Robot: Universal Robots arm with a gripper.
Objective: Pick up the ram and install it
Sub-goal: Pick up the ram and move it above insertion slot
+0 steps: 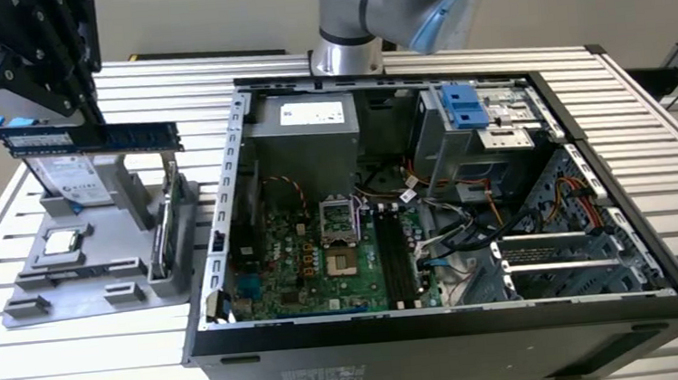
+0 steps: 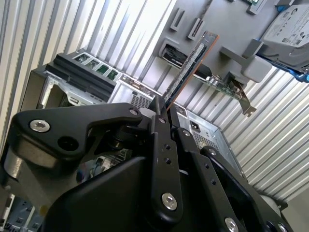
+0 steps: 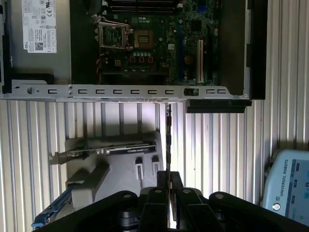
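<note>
Ribbed aluminium table, slim flat ram

Ram blue-green; holder grey; table ribbed silver; case black.

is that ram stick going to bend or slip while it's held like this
Probably stiff: the ram juts straight out of the hand without sagging. Likely light, being thin and flat. It may pivot if bumped, since the hand pinches it on a narrow patch.
</note>
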